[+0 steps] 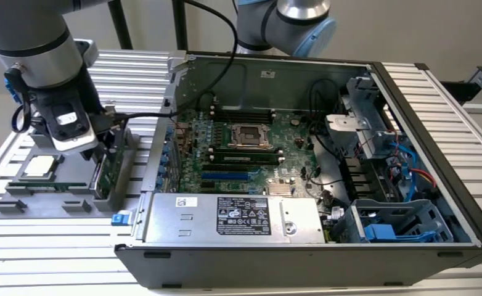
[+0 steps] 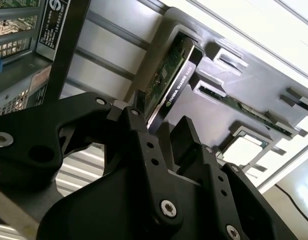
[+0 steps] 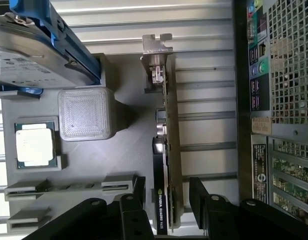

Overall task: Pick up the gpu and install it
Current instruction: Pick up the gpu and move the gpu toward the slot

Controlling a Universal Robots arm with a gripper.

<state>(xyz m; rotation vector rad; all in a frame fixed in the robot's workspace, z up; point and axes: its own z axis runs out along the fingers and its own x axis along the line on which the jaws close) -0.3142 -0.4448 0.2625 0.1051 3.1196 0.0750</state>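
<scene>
Gripper (image 3: 168, 185) open astride the gpu (image 3: 169, 135), not yet clamped.
I see it standing on edge in the grey tray (image 3: 129, 145), just beside the open computer case (image 1: 265, 268), one finger on each side with a gap to both. My judgement: centre first, then close squarely on its flat faces, clear of the silver bracket (image 3: 156, 45).

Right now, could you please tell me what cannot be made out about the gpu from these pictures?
1. Exterior view: the arm's wrist covers part of the gpu, hiding how the jaws stand there.
2. First wrist view: the picture edge cuts off the gpu's end opposite its bracket, between the gripper jaws.
3. Second wrist view: the gripper body hides the gpu's near end and its seat in the fixture.
</scene>
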